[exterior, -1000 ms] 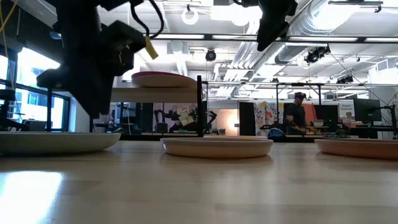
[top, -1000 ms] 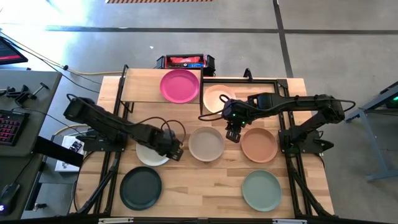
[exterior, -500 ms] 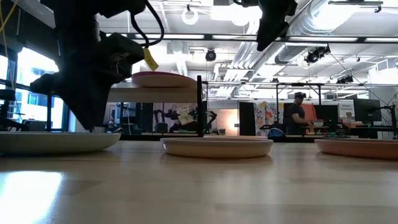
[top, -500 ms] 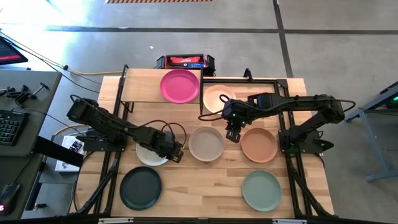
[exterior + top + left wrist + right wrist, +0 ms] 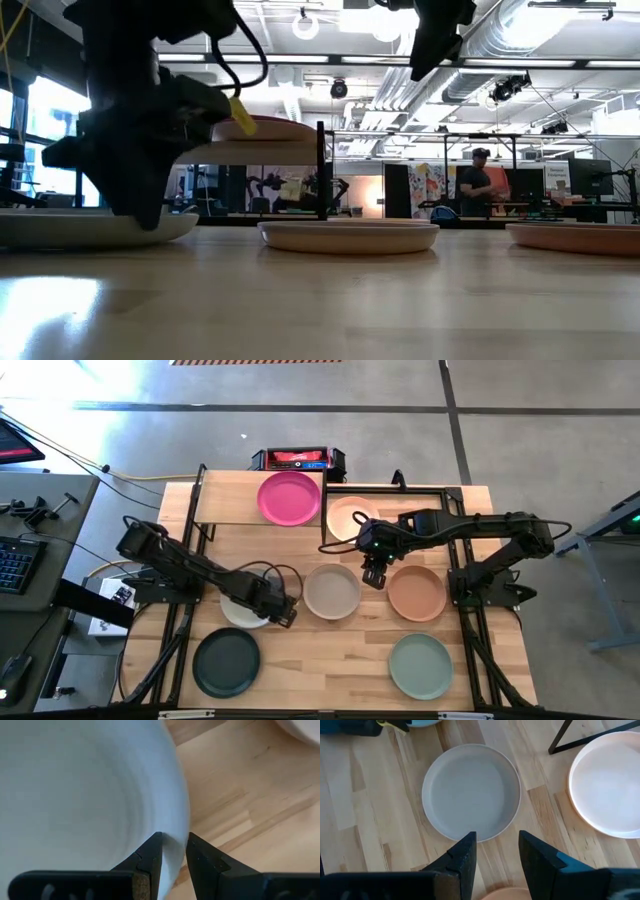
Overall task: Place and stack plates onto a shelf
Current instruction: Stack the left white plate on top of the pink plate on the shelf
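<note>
The off-white plate (image 5: 240,610) lies flat on the tabletop at centre left. My left gripper (image 5: 281,611) is down at its right near rim, part open around it; the low view shows it there too (image 5: 150,212). My right gripper (image 5: 372,576) is open and empty, hovering above the table between the beige plate (image 5: 332,591) and the terracotta plate (image 5: 417,592). A magenta plate (image 5: 290,498) rests on the light-wood shelf (image 5: 225,500) at the far side. A peach plate (image 5: 350,517) lies on the tabletop to the right of the shelf. My left gripper has the off-white plate's rim (image 5: 175,837) between its two fingers, one finger (image 5: 150,857) inside the plate and one (image 5: 202,862) outside it. The fingers come from above, slanting down. The plate still lies flat on the table (image 5: 95,228).
A dark green plate (image 5: 226,662) and a sage green plate (image 5: 420,665) lie near the table's front edge. Thin black posts and a frame (image 5: 440,488) stand round the peach plate. A person (image 5: 478,190) is in the room beyond.
My left gripper has gone down and a little toward the table's near edge, onto the off-white plate's right rim. The plate has stayed where it was.
</note>
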You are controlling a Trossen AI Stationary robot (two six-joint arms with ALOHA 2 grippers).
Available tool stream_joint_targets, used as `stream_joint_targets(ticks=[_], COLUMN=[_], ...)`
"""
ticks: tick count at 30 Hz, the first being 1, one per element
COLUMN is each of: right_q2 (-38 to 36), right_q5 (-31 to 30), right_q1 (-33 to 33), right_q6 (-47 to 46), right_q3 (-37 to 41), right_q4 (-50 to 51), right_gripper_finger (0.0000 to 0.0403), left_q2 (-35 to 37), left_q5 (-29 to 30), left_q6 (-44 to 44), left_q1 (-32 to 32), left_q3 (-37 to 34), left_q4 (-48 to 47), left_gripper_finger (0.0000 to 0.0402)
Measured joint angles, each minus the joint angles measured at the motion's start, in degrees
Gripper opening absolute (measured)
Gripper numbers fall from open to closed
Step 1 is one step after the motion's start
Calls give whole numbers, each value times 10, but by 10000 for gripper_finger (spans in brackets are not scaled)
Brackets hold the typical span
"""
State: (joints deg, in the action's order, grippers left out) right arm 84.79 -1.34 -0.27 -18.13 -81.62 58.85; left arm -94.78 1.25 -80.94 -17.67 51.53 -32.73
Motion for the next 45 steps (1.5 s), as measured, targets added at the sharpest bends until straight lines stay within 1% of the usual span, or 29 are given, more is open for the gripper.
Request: stream_joint_targets(ticks=[11,14,21,30,35,40,45], right_q2=[0,0,0,0,0,0,0], right_q5=[0,0,0,0,0,1,1], right_q1=[0,0,0,0,-1,-5,-5], right_q6=[0,0,0,0,-1,-36,-29], right_q3=[0,0,0,0,0,0,0], right_q4=[-3,-3,-3,-4,-5,-16,-23], right_gripper_finger=[126,126,126,126,126,126,126], left_q2=[-10,-9,-6,-9,-9,-9,-9], left_q5=[3,4,6,13,15,19,23], left_q6=[-4,9,55,164,251,338,384], left_q1=[0,0,0,0,-5,-18,-33], left_q3=[0,1,5,68,105,146,191], left_q4=[-1,0,-7,-95,-124,-170,-217], left_gripper_finger=[72,58,12,1,0,0,0])
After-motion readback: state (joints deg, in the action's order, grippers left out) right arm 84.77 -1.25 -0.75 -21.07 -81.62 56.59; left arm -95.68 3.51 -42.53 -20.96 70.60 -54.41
